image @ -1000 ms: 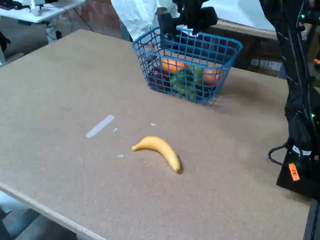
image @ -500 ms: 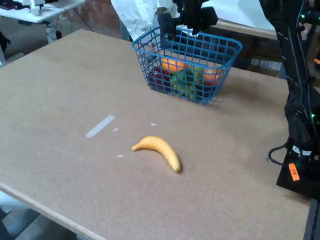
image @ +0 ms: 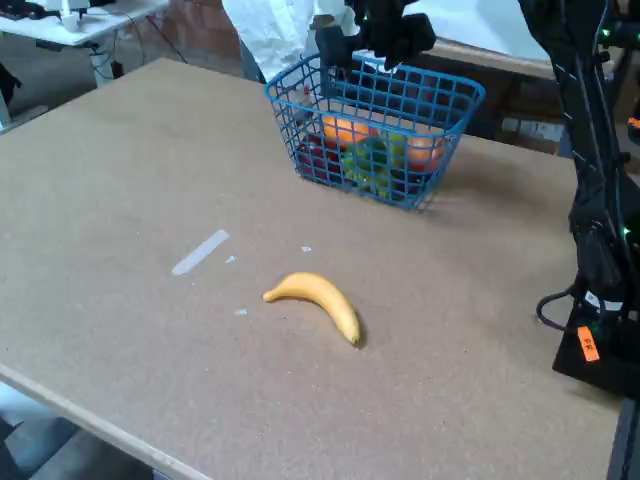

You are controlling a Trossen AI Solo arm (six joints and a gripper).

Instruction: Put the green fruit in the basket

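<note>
The blue wire-mesh basket (image: 283, 84) stands at the far side of the table in the wrist view. The dark green fruit (image: 366, 163) lies inside it, seen through the front mesh among other fruits. My black gripper (image: 368, 56) hangs just above the basket's back rim, over the fruits. Its two dark fingers stand apart, and nothing shows between them. The green fruit is well below the fingers and apart from them.
A yellow banana (image: 320, 300) lies on the brown table (image: 120, 180) toward the front. An orange fruit (image: 343, 129), a red one (image: 314, 156) and a paler yellow-green one (image: 396, 146) share the basket. The arm's base and cables (image: 600, 280) stand at the right edge. A tape strip (image: 200, 252) is stuck left of centre.
</note>
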